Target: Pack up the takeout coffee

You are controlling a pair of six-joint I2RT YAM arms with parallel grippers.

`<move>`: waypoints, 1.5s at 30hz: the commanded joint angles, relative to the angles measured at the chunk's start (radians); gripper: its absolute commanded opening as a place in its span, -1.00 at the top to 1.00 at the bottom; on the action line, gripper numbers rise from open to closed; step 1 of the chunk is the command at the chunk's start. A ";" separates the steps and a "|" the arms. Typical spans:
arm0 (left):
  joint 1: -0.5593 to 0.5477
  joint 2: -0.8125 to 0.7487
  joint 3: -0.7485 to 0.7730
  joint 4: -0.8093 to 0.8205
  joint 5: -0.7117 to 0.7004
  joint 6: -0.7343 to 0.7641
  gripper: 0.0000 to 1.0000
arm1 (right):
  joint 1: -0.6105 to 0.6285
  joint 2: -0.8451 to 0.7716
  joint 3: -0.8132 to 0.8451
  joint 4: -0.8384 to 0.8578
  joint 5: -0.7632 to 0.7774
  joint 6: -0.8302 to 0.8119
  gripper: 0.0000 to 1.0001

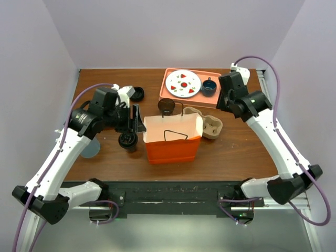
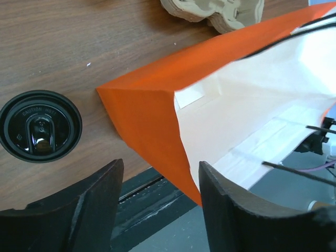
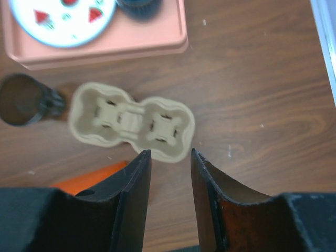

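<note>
Left gripper (image 2: 160,173) fingers spread wide and holding nothing, over the near corner of the orange bag (image 2: 152,115).
Its wrist view looks down on the black lid of the coffee cup (image 2: 41,126), which stands on the table (image 2: 79,42) beside that corner, outside the bag. Only the top view shows the cup's dark body upright, but both views show the bag's mouth open. The right wrist view shows what the left cannot: the right gripper (image 3: 169,157), jaws apart and empty, above a cardboard cup carrier (image 3: 131,123), with a pink tray (image 3: 157,44) and plate (image 3: 58,16) beyond.
</note>
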 commanded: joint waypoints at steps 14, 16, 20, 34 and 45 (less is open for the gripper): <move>-0.001 0.067 0.085 -0.023 0.058 0.038 0.69 | -0.091 0.455 0.062 0.039 -0.384 -0.359 0.06; -0.001 0.079 0.100 -0.014 0.072 0.025 0.63 | -0.092 0.527 0.139 -0.020 -0.315 -0.206 0.04; -0.001 0.081 0.114 -0.026 0.063 0.019 0.45 | -0.091 0.549 0.147 -0.004 -0.344 -0.016 0.08; -0.001 0.050 0.140 -0.091 0.032 0.039 -0.12 | -0.043 0.469 0.069 0.024 -0.159 0.331 -0.10; -0.001 0.046 0.189 -0.141 0.003 0.042 -0.43 | 0.000 0.515 0.052 0.008 -0.083 0.393 -0.18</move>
